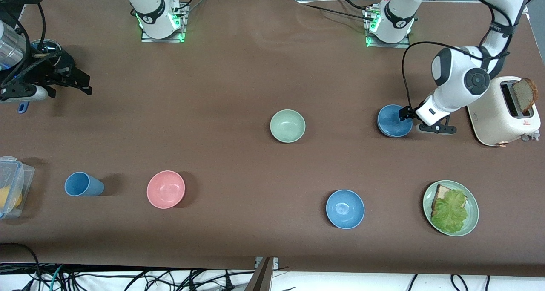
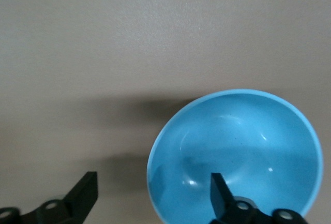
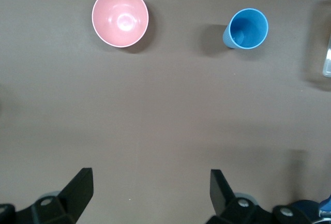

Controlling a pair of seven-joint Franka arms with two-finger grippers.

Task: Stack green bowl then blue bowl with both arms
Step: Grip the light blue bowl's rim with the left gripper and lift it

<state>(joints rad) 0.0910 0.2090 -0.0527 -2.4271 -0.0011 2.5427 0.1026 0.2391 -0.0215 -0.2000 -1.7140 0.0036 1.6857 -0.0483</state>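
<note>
The pale mint-green bowl (image 1: pixel 288 125) sits upright and empty near the middle of the table. The muted slate-blue bowl (image 1: pixel 391 121) sits toward the left arm's end, beside the toaster. My left gripper (image 1: pixel 403 116) is open and low at this bowl's rim. In the left wrist view the gripper (image 2: pixel 153 182) straddles the rim of the blue bowl (image 2: pixel 243 151), one finger (image 2: pixel 220 193) inside it and the other outside over the table. My right gripper (image 1: pixel 70 76) is open and empty, waiting above the table at the right arm's end; it also shows in the right wrist view (image 3: pixel 150 175).
A brighter sky-blue bowl (image 1: pixel 345 208) and a green plate (image 1: pixel 471 223) with bread and lettuce lie nearer the front camera. A white toaster (image 1: pixel 498 116) holds bread. A pink bowl (image 1: pixel 165 189), a blue cup (image 1: pixel 83 184) and a clear container (image 1: pixel 12 184) lie toward the right arm's end.
</note>
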